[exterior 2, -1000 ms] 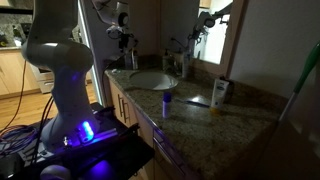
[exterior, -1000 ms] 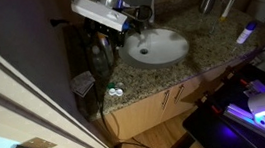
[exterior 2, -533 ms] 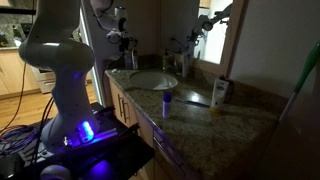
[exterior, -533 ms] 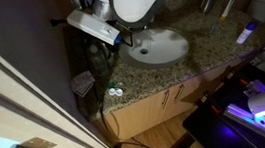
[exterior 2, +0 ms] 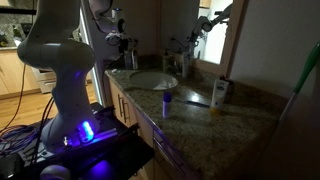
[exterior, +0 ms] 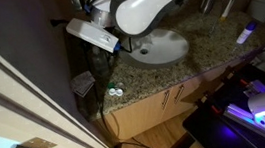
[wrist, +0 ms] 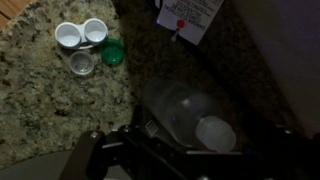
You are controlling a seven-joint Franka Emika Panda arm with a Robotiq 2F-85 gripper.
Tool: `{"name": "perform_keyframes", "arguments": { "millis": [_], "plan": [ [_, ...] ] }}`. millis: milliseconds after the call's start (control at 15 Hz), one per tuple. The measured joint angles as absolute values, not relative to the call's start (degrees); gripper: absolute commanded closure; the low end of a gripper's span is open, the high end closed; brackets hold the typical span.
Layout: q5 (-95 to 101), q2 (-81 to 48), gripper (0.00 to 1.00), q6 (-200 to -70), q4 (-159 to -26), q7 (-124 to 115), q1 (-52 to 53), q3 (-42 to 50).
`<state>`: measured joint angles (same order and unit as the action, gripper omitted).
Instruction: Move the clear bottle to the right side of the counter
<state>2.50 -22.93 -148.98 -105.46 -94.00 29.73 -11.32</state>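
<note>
Fingers [wrist: 140, 142] seem close to clear bottle [wrist: 185, 108]; lens case [wrist: 80, 36], tag [wrist: 190, 15] nearby.

All three pictures are dim and grainy. In an exterior view, a bright mirror glares white, and the robot's base [exterior 2: 85, 130] glows blue-violet. In the wrist view the tabletop [wrist: 35, 95] is lit at the left — the right side sinks into deep shadow — and the clear bottle [wrist: 190, 112] looks soft and out of focus.
</note>
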Motion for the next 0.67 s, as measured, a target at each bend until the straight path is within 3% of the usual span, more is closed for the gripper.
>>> {"name": "perform_keyframes", "arguments": {
  "millis": [667],
  "plan": [
    [7.78, -25.6, 0.0, -149.12, -103.86, -97.19, 31.98, -9.08]
  ]
}}
